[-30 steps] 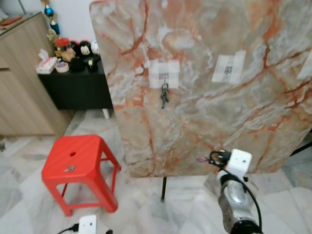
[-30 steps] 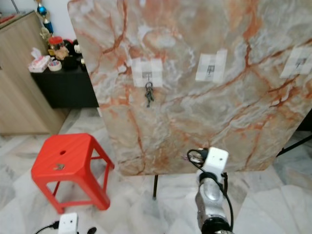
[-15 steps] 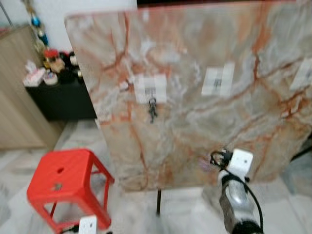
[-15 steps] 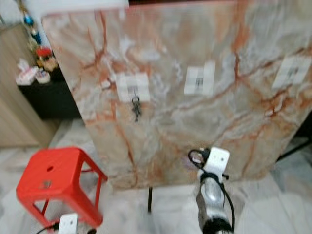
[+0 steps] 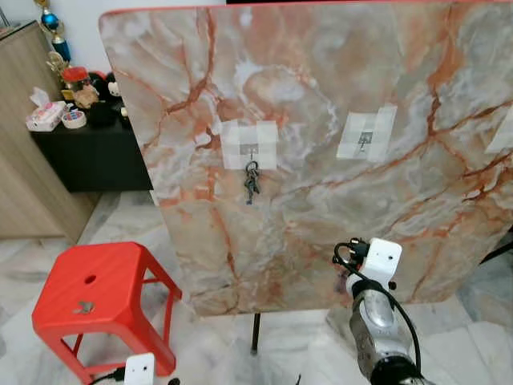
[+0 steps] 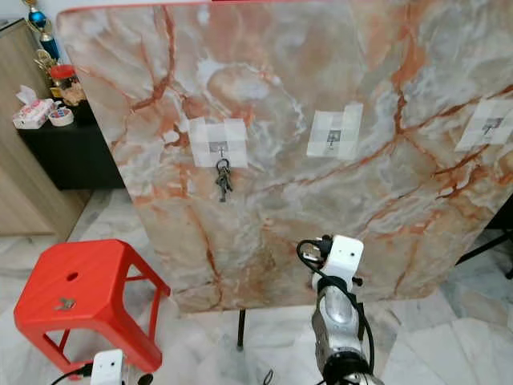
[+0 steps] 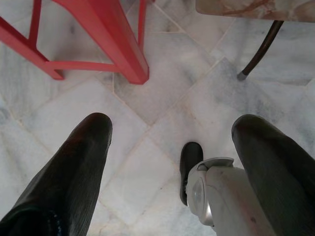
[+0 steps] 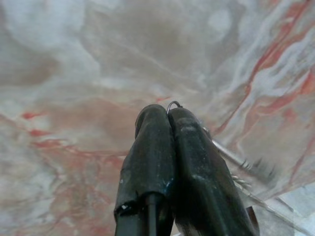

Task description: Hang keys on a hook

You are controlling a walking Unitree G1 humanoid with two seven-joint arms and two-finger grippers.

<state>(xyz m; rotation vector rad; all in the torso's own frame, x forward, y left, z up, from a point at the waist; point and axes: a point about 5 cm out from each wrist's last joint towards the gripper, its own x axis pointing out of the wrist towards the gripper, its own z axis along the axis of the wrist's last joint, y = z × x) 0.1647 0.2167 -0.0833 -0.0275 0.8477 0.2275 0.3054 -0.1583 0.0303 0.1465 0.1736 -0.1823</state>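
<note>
1 bunch of keys (image 5: 251, 182) already hangs on the left hook (image 5: 251, 150), and with the view now steadied your right gripper (image 8: 169, 114), fingers pinched on a key ring (image 8: 173, 103), faces the marble board (image 5: 321, 96) below the free middle hook (image 5: 364, 141).

You've got the marble board (image 5: 321, 96) standing upright straight ahead, with one bunch of keys (image 5: 252, 182) hanging on its left hook (image 5: 251, 151) and a second hook (image 5: 365, 140) to the right of that. The stool (image 5: 92, 293) sits on the floor off to the left, in front of the cabinet (image 5: 92, 152), and your right arm (image 5: 377, 329) is low in front of the board.
</note>
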